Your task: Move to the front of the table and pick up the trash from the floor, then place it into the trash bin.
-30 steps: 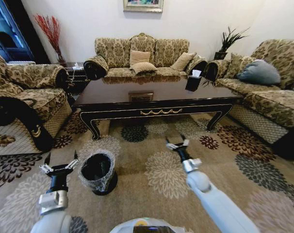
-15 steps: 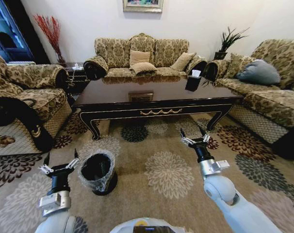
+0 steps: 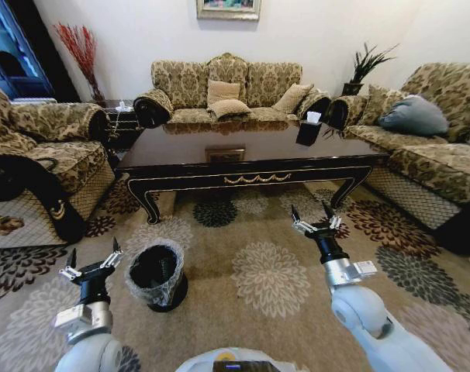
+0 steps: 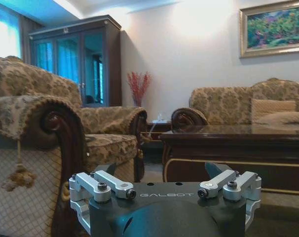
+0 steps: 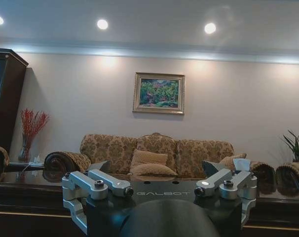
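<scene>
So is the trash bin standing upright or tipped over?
Upright. The trash bin stands on its base on the carpet, its bag-lined mouth facing up, beside the left tool, which is open and empty.

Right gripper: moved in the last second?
Yes. The right gripper, fingers open, has swung to the robot's right, toward the table's right front leg; the table holds its place.
</scene>
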Motion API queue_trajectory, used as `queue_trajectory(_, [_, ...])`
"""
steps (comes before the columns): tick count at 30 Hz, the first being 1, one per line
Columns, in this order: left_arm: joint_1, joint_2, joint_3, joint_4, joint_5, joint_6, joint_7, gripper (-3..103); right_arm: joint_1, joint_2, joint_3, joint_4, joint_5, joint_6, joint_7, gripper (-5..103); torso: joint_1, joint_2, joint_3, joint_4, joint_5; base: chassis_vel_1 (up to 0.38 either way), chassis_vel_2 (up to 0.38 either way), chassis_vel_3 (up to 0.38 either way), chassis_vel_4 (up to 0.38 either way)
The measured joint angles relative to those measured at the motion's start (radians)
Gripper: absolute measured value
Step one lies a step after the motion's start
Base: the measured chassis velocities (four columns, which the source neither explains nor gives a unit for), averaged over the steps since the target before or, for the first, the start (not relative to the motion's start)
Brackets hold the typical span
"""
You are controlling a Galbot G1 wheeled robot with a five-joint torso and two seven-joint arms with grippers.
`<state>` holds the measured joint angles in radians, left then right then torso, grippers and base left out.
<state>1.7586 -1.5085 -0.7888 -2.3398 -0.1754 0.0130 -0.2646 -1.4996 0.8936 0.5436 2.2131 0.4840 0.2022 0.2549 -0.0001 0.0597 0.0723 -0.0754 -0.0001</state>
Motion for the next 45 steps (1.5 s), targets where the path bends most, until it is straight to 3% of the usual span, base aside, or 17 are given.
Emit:
queue_trajectory(31, [0.005, 0.002, 0.001, 0.001, 0.000, 0.003, 0.011, 100, -0.001, -0.001, 0.004, -0.004, 0.002, 0.003, -0.009, 100, 0.000, 0.000, 0.000, 0.0001, 0.0000, 0.002, -0.001, -0.002, 0.002])
queue_trajectory(45, [0.005, 0.002, 0.001, 0.001, 0.001, 0.003, 0.011, 100, -0.001, -0.001, 0.003, -0.004, 0.001, 0.003, -0.009, 100, 0.000, 0.000, 0.000, -0.0001, 0.0001, 0.152, -0.158, -0.129, 0.147])
